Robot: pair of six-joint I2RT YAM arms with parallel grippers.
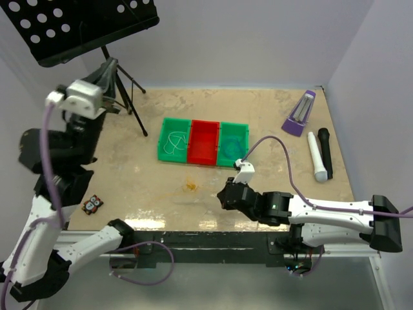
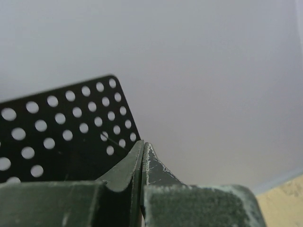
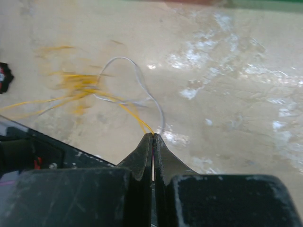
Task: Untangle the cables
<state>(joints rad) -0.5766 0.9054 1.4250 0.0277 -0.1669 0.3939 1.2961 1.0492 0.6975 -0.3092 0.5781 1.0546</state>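
the step in hand looks like freeing the yellow-orange cable (image 1: 190, 186), which lies as a loose bundle on the bench (image 1: 271, 110), near the middle of its near edge and in front of the tray (image 1: 161, 145). the right hand (image 3: 153, 137) is low over the bench just right of this bundle. its fingers are pressed together, and one yellow strand runs straight into the tips, so i judge that it is clamped on this cable. the left hand (image 2: 143, 146) is raised high by the music stand (image 2: 57, 132) at the far left corner, fingers together, with nothing seen between them.

in the tray, a white cable (image 1: 173, 142) lies in the left green compartment and a blue-teal cable (image 1: 235, 150) in the right green one. the red compartment (image 1: 204, 142) between them seems to have no cable, so probably the yellow one is the last to sort.

the next move calls for a slow pull or lift away from the bundle, so that the strand comes out without closing a knot. the other hand may need to hold the rest down.

in the right wrist view a thin pale loop (image 3: 120, 58) crosses the yellow strands and ends close to the fingertips. i cannot tell if it is a separate cable or if it is also gripped. the far part of the bundle is blurred there, and in the top view it is too small to follow single strands.
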